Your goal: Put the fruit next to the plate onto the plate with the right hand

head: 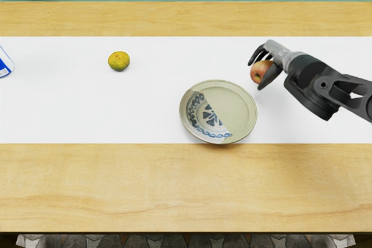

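Table: the bare wooden table (174,184) lies nearest us; a white runner (87,108) crosses it farther back
Plate: the plate (235,105) sits flat on the runner, right of centre, with a blue pattern on its left half and nothing on it
Apple: the red-and-yellow apple (260,72) is just past the plate's far right rim, close beside it but not over it
Right hand: the right hand (270,61) reaches in from the right edge, its dark fingers curled round the apple from above and behind; we judge this a closed grasp, though we cannot tell whether the apple has left the cloth
Deciding relation: the plate lies toward us and toward the table's centre from the hand, a short way off; the apple is round, so it has no long axis to mind
Left hand: the left hand is out of the picture
Other fruit: a small green-yellow citrus fruit (118,61) rests on the runner well to the left, far from the plate, so we take the apple as the fruit meant
Left edge: a blue-and-white object (4,62) is cut off there and we cannot name it
Stage: in our view the grasp is made and the carry to the plate is not yet done
Next move: we expect it calls for a small lift, then a shift inward and nearward over the plate's middle before letting go
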Robot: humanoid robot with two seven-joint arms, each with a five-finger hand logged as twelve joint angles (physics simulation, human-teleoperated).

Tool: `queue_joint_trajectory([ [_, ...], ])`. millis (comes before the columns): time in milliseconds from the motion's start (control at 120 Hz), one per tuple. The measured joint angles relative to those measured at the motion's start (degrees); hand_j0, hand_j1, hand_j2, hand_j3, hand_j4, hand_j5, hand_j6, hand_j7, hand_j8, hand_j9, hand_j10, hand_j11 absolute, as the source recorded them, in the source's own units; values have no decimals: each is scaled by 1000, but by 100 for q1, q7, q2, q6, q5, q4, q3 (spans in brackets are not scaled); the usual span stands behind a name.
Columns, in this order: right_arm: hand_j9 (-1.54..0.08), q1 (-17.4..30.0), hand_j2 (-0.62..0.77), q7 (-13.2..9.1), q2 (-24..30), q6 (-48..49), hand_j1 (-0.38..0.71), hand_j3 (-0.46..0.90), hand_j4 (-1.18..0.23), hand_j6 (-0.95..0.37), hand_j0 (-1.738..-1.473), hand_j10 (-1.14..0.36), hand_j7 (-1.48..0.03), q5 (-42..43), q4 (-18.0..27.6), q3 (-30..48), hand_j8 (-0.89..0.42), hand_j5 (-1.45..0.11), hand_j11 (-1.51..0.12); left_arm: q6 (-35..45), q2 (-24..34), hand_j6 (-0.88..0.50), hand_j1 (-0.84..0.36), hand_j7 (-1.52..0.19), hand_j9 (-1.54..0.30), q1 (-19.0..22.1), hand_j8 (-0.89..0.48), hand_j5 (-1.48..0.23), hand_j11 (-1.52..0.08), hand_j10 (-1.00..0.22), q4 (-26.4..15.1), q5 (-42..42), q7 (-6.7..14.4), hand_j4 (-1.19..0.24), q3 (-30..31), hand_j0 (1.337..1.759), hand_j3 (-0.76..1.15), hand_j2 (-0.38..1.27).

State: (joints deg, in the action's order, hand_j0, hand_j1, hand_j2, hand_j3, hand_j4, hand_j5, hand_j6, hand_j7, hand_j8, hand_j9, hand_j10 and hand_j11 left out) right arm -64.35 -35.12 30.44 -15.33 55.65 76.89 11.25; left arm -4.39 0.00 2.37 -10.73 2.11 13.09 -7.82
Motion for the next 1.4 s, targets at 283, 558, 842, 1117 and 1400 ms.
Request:
queue_joint_trajectory([
  [283,-928,135,195,0,-598,1,171,1,-656,-405,-1651,-430,-891,-30,174,115,-263,-943,-924,0,0,0,349,0,0,0,0,0,0,0,0,0,0,0,0,1658,0,0],
  [558,-959,450,194,-2,-962,6,170,0,-656,-396,-1651,-416,-910,-38,178,84,-244,-987,-951,0,0,0,349,0,0,0,0,0,0,0,1,0,0,0,0,1658,0,0],
  [842,-350,537,49,11,-857,733,-184,0,-196,-134,-1656,-143,-270,-315,473,1150,-73,-292,-284,0,0,0,349,0,0,0,0,0,0,0,0,0,1,0,1,1658,0,0],
  [1117,-119,829,9,12,-312,3004,-281,0,-73,-57,-1658,-59,-98,-2436,809,3205,-41,-104,-102,0,0,0,349,0,0,0,0,0,0,0,0,0,1,0,1,1658,0,0],
  [1400,-62,2602,-2,12,-39,4707,-303,0,-43,-39,-1658,-39,-56,-2986,817,5326,-35,-58,-57,0,0,0,349,0,0,0,0,0,0,0,0,0,1,0,1,1658,0,0],
])
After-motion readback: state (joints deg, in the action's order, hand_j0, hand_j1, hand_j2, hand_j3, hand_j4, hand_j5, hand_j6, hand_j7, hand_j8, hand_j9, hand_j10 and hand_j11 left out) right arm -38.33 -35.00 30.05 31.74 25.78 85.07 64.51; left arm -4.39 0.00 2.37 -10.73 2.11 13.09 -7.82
